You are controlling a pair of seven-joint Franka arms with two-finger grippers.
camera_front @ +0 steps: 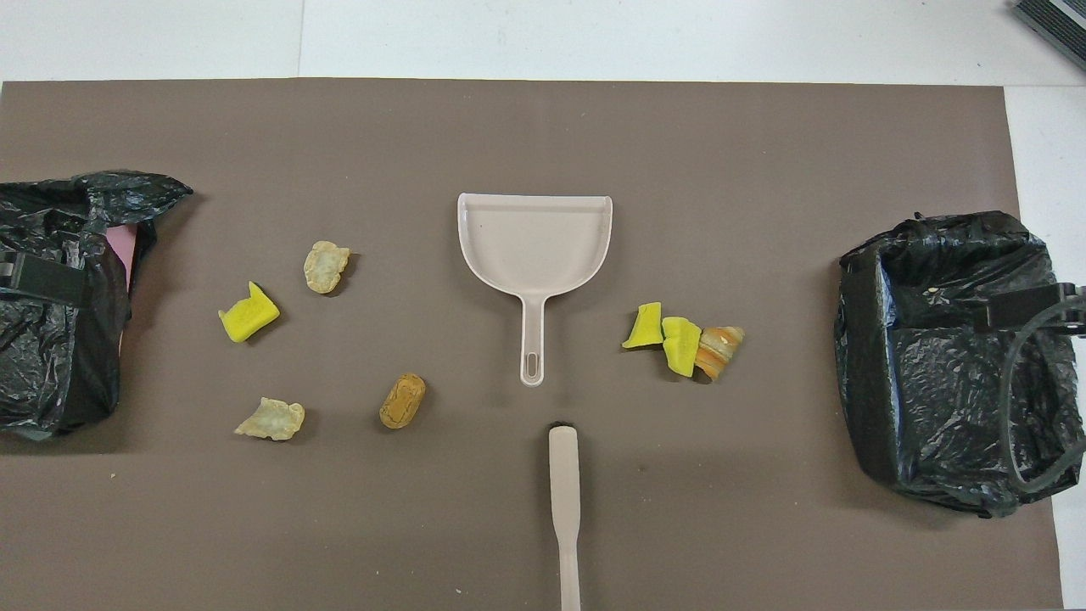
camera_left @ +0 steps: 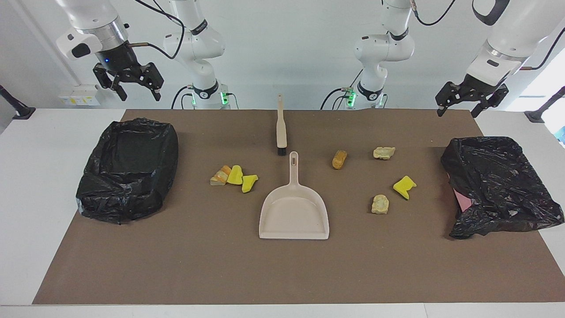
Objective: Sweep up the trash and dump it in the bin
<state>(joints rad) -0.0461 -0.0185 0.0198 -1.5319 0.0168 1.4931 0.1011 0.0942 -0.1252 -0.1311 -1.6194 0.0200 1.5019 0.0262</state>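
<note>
Facing view: left tool [camera_left: 470, 102] and right tool [camera_left: 129, 85] hang released above the table [camera_left: 26, 185]; trash [camera_left: 234, 176] lies scattered beside the dustpan [camera_left: 295, 212].
Overhead view: brush [camera_front: 564, 501] lies nearer the robots than the dustpan [camera_front: 533, 246]; a bin [camera_front: 950, 356] stands at each end.

The brush [camera_front: 564, 509] handle runs off the overhead view's bottom edge; bin [camera_left: 499, 185] interior hidden by bag.

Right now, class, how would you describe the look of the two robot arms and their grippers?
Both arms are glossy white with rounded joints, black cables and green lights at the bases. The right gripper and left gripper are black, with angular jaws; the right wrist has a silver band.
</note>
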